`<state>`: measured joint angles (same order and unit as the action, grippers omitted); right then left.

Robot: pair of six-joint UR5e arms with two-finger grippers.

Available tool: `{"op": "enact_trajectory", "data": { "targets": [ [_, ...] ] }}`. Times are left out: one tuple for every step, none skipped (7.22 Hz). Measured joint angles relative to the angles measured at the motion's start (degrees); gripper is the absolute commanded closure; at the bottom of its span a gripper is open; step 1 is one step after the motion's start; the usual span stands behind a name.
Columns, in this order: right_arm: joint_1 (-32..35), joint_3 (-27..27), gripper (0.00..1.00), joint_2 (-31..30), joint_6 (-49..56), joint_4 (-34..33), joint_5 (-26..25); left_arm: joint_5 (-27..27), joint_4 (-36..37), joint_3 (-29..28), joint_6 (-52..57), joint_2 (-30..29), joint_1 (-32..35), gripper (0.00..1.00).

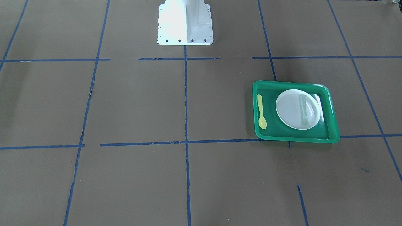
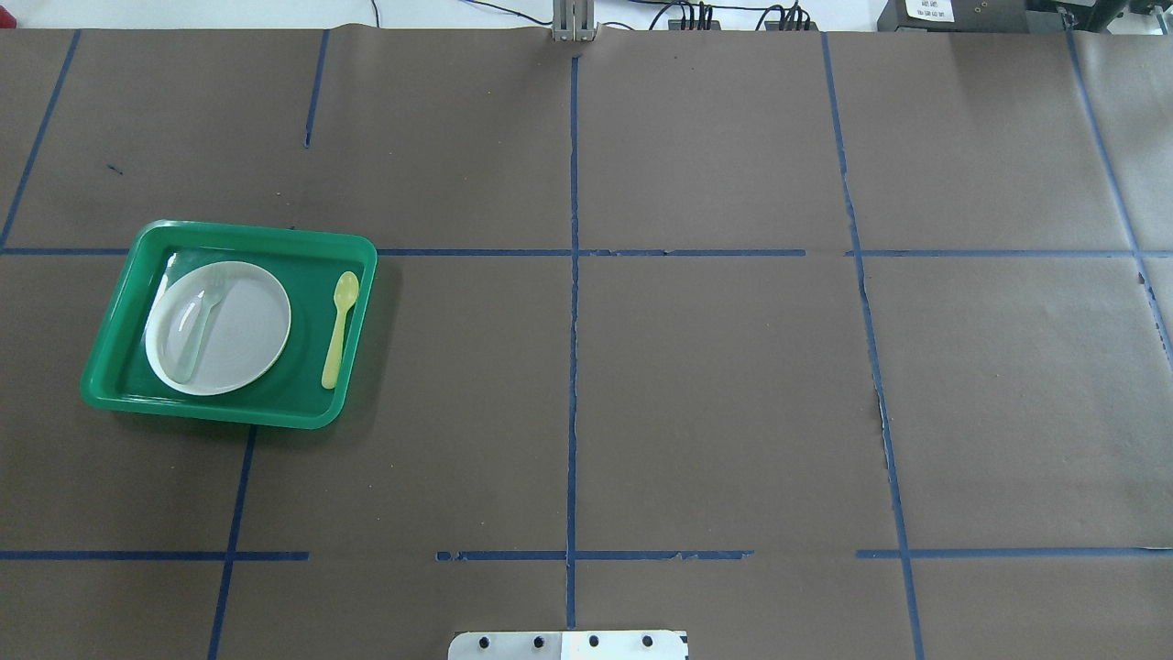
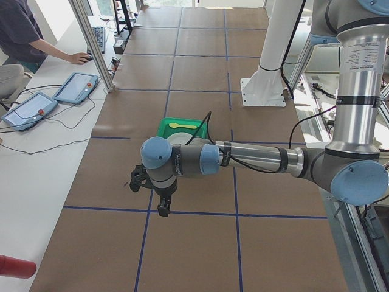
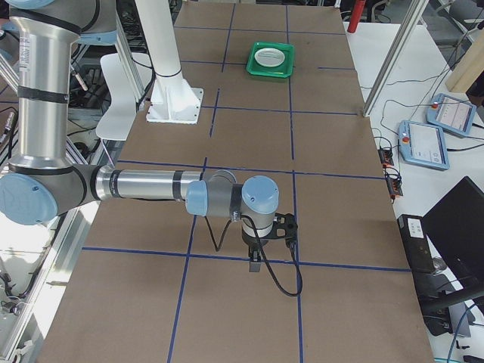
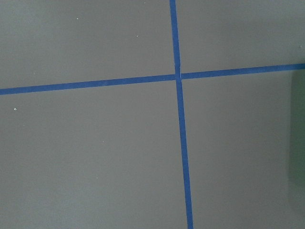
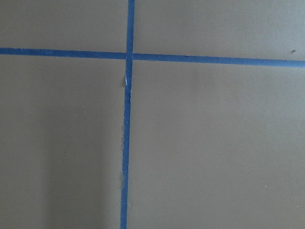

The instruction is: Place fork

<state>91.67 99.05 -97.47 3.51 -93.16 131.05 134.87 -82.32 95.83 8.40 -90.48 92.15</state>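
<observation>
Left gripper and right gripper: seen only from the side cameras, so I cannot tell whether either is open or closed.

Fork lies on the white plate, along the plate's edge away from the yellow spoon. Plate and spoon sit side by side, apart, in the green tray.

Tray rests on the brown-papered table, on the robot's left half, among blue tape grid lines.

An operator sits at a side bench with two pendants.

Left arm and right arm each reach level across the table, wrists turned down over tape crossings, well apart from the tray.
</observation>
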Motion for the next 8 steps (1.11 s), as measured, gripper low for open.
{"op": "enact_trajectory", "data": {
  "targets": [
    [0.00,0.00,0.00,0.00,-0.01,0.00,0.00,0.18,-0.53,0.38,-0.62,-0.61,-0.39,0.00],
    [0.00,0.00,0.00,0.00,-0.05,0.00,0.00,0.24,-2.00,1.05,-2.40,-1.04,-1.81,0.00],
    [0.00,0.00,0.00,0.00,-0.07,0.00,0.00,0.20,-3.89,2.10,-6.50,-1.22,-4.59,0.00],
    [0.00,0.00,0.00,0.00,-0.08,0.00,0.00,0.05,-6.57,3.43,-12.57,-1.37,-8.57,0.00],
    [0.00,0.00,0.00,0.00,-0.07,0.00,0.00,-0.15,-10.82,4.32,-19.52,-1.50,-13.23,0.00],
    [0.00,0.00,0.00,0.00,-0.03,0.00,0.00,-0.89,-16.79,4.45,-26.94,-1.52,-18.45,0.00],
    [0.00,0.00,0.00,0.00,-0.01,0.00,0.00,-3.17,-23.38,4.20,-34.26,-1.52,-23.39,0.00],
    [0.00,0.00,0.00,0.00,0.00,0.00,0.00,-6.04,-29.24,3.68,-40.83,-1.51,-28.02,0.00]
  ]
}}
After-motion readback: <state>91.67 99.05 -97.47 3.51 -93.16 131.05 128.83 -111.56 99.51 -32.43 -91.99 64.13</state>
